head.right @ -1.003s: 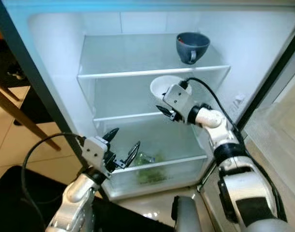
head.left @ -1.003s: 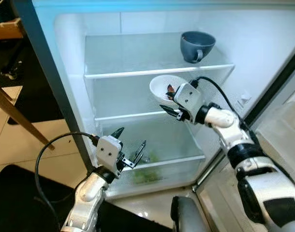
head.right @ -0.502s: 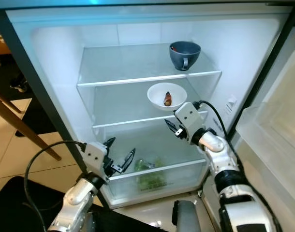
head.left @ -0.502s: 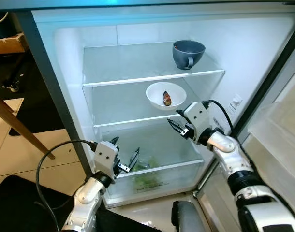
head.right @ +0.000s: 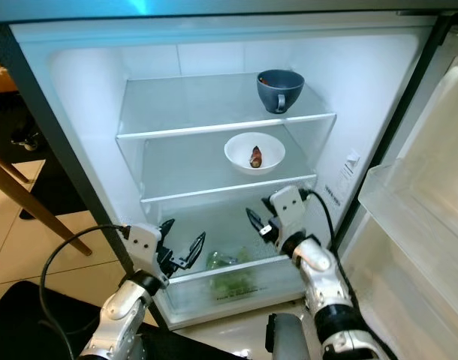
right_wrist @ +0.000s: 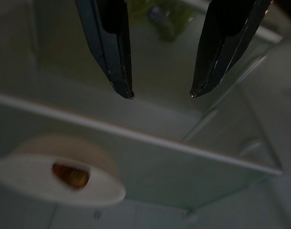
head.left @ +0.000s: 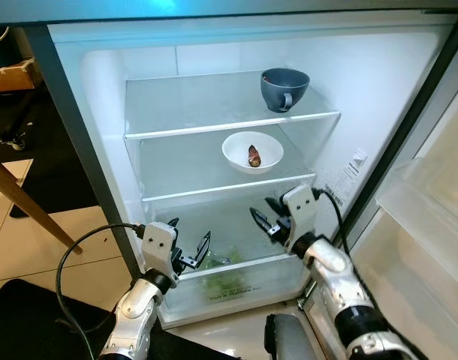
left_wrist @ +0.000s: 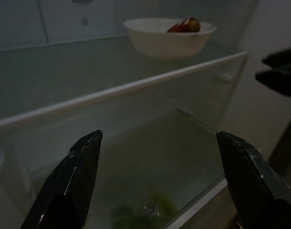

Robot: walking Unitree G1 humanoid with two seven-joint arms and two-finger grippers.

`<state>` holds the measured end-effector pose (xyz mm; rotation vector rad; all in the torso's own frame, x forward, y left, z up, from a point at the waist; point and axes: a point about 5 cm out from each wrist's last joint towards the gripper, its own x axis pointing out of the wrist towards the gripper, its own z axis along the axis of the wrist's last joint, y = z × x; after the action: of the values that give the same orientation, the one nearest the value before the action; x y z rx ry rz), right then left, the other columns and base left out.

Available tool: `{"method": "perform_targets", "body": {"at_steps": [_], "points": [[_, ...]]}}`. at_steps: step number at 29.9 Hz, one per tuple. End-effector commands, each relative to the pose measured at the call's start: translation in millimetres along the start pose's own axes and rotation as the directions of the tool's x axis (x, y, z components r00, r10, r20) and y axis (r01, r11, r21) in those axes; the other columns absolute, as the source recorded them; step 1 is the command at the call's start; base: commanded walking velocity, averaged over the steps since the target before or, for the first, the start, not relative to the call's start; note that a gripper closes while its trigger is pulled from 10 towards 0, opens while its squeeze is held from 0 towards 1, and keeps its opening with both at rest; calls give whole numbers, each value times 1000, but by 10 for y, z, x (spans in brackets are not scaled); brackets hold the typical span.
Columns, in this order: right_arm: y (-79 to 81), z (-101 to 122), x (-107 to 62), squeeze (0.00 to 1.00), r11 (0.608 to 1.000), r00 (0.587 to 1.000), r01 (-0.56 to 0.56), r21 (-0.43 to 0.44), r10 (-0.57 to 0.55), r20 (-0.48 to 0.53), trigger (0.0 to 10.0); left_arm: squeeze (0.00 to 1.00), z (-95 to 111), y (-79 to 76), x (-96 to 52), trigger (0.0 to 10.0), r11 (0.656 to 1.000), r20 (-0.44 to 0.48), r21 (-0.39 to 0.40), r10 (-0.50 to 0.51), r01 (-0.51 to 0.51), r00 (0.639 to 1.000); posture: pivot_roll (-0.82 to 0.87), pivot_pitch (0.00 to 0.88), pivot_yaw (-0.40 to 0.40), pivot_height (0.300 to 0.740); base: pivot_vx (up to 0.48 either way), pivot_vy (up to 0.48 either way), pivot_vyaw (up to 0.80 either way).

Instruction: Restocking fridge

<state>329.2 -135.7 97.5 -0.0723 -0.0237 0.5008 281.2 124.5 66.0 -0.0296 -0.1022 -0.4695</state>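
The white bowl (head.left: 252,151) now sits by itself on the middle shelf (head.left: 184,187) of the fridge (head.left: 94,112), near the right side. A second ago the right claw (head.left: 265,216) was up at the bowl's rim, holding it above this shelf. Now that claw has let go and pulled back. It hangs lower down, in front of the shelf edge, with its two black fingers spread apart and nothing between them. So I think this bowl is done: it is put away and standing flat.

Inside the bowl is one small brown and red piece of food (head.left: 253,156). It is too small to say what it is.

On the top shelf (head.left: 214,120), towards the right, stands a dark blue cup (head.left: 284,77) with its handle facing the front. I cannot see what is in it.

Down at the bottom is a clear drawer (head.left: 236,281). Some green leafy stuff (head.left: 225,270) lies in it, maybe in a bag.

The left claw (head.left: 188,241) waits low, just in front of that drawer, on the left. Its fingers are spread wide too and it holds nothing. It has stayed about there the whole time.

The whole picture slid a bit because the robot's head moved, not the fridge. With both claws free, I think the robot can go and fetch the next thing.
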Motion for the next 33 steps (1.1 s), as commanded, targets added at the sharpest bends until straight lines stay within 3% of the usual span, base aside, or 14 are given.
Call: {"method": "perform_targets", "body": {"at_steps": [1,4,8,11,26,33], "points": [[50,-72,-37,0,999,1000,7,53,-6,-19,10000,0,-81,-31,-63,10000,999,-14,-35,9,-9,1000,-65,46,-7,447,0,0,0],[67,-91,-49,0,998,1000,9,68,-7,-24,10000,0,-95,-35,-74,10000,999,-16,-37,7,-8,1000,-65,46,-7,447,0,0,0],[115,-184,-112,0,989,999,14,151,-6,-50,10000,0,-139,-43,-119,10000,998,-25,-55,13,-14,1000,-64,49,0,447,0,0,0],[119,-256,-203,0,982,997,33,186,-20,-70,10000,0,-133,-15,-132,10000,994,-11,-101,39,-40,999,-64,53,3,447,0,0,0],[139,-417,-327,0,972,991,57,228,-28,-129,10000,0,-287,-33,-256,10000,995,-83,-95,-18,10,996,-69,59,11,447,0,0,0],[113,-579,-452,0,963,982,91,254,-44,-183,10000,0,-394,-15,-383,10000,996,-128,-92,-13,1,992,-63,57,13,487,0,0,0]]}}
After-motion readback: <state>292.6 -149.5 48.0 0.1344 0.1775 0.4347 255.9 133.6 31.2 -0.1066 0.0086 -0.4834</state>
